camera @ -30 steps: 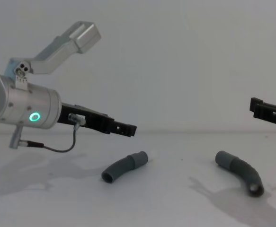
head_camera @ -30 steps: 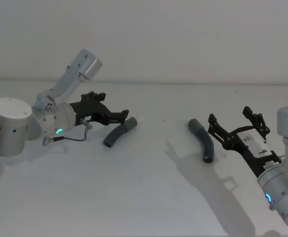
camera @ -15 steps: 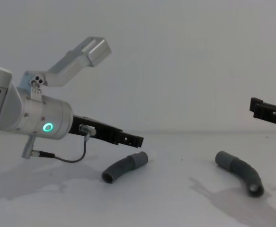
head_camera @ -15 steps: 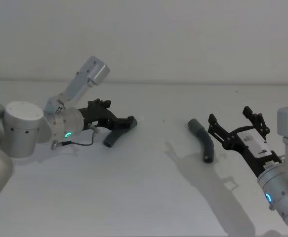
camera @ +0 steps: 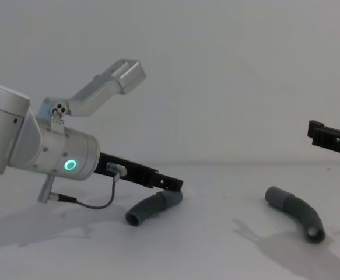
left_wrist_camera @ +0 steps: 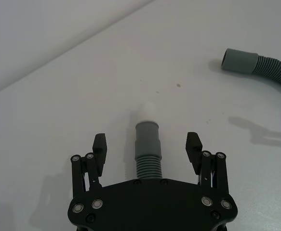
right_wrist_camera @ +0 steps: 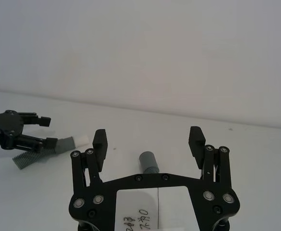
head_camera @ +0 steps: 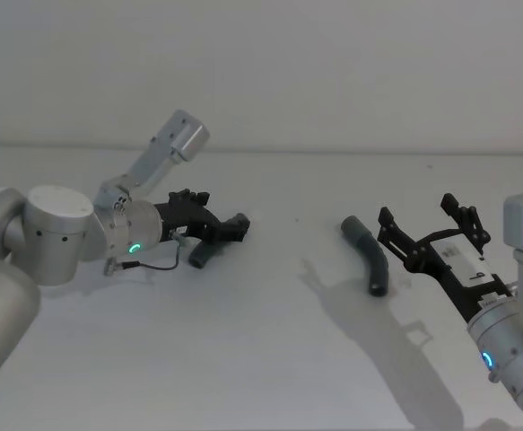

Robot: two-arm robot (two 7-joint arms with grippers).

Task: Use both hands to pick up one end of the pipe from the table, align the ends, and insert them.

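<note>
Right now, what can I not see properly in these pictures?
- Head view: the left gripper covers most of the left pipe piece.
- Left wrist view: its bent end is hidden under the gripper body.
- Right wrist view: the right gripper hides most of the right pipe piece.
- Chest view: the edge cuts off the right gripper.

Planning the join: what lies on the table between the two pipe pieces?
Bare table and one tiny dark speck, seen in the head view, separate the left pipe piece, straddled by the left gripper, from the right pipe piece.
</note>
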